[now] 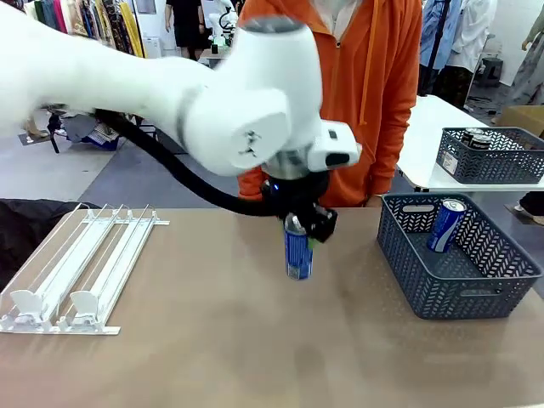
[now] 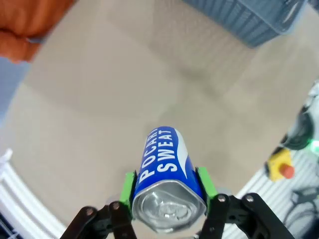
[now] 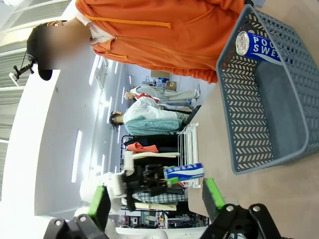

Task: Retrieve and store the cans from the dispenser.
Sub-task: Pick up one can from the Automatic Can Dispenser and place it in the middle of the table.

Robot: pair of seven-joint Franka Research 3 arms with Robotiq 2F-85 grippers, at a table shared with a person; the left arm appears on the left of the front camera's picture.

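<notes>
My left gripper (image 1: 299,228) is shut on a blue can with white lettering (image 1: 297,252), held upright by its top at the table's middle; its base is clear of the table. In the left wrist view this can (image 2: 167,172) sits between the green pads (image 2: 129,186). A second blue can (image 1: 446,224) leans inside the dark grey basket (image 1: 459,293) at the right. The white dispenser (image 1: 76,263) lies at the left, its lanes holding no cans. My right gripper (image 3: 155,199) is open, looking at the basket (image 3: 249,114), its can (image 3: 259,46) and the held can (image 3: 184,172).
A person in an orange hoodie (image 1: 365,76) stands at the far side, right behind the held can. A second grey basket (image 1: 493,157) holding dark cans sits on a white table at the back right. Bare tabletop (image 1: 238,340) lies between dispenser and basket.
</notes>
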